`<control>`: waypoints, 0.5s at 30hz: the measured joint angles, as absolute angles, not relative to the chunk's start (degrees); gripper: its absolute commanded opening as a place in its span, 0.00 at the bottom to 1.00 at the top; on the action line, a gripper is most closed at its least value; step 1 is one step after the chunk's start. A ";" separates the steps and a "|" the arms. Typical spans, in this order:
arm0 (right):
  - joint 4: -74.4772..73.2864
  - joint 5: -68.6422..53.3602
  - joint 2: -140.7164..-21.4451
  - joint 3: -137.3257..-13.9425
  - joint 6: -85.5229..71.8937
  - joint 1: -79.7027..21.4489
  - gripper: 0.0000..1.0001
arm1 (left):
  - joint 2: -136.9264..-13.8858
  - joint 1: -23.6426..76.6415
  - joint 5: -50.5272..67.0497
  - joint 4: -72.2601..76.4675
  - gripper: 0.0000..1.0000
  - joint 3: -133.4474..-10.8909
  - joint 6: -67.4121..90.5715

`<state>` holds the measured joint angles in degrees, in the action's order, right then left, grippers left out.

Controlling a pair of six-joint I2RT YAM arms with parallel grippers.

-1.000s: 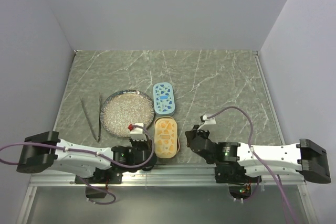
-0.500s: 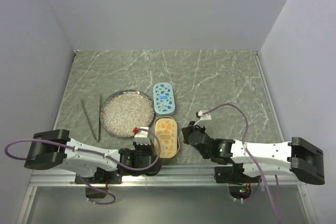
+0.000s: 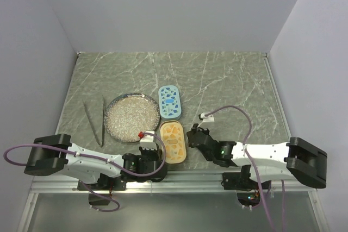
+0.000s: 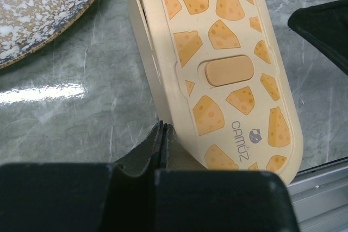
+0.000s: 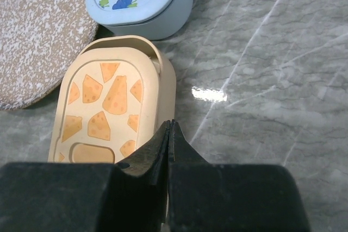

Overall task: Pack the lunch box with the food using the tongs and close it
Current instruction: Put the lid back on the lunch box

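Now: tongs [image 3: 102, 125] lie on worktop [image 3: 234, 85], left of centre, just beside speckled plate [image 3: 132, 117]. Left claw [image 4: 163, 134] pressed together, empty, tips at left edge of cheese-print lunch box [image 3: 173, 141], lower centre, lid on. Blue grape-print box [image 3: 170, 101] just above it. Right claw [image 5: 169, 129] pressed together, empty, tips at lunch box's right edge.

A robotics lab test bench is shown. A grey marble-patterned tabletop [image 3: 228, 85] is boxed in by plain pale walls [image 3: 174, 9] at the top, left and right of the frame. A cabled left arm [image 3: 87, 161] and right arm [image 3: 272, 156] are mounted at an aluminium rail [image 3: 190, 180] along the bottom edge.
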<state>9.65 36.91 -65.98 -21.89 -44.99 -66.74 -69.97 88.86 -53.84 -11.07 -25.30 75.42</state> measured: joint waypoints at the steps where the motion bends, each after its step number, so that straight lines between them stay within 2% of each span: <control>1: 9.98 36.56 -66.72 -22.17 -44.86 -66.59 0.00 | -70.00 88.86 -53.87 -11.07 0.00 -25.30 75.42; 9: 11.57 35.88 -68.95 -22.96 -44.31 -66.00 0.00 | -69.56 88.88 -54.94 -14.20 0.00 -25.41 77.30; 15: 10.04 39.09 -59.05 -22.92 -43.11 -62.13 0.00 | -61.14 86.39 -58.81 -21.58 0.00 -25.41 80.34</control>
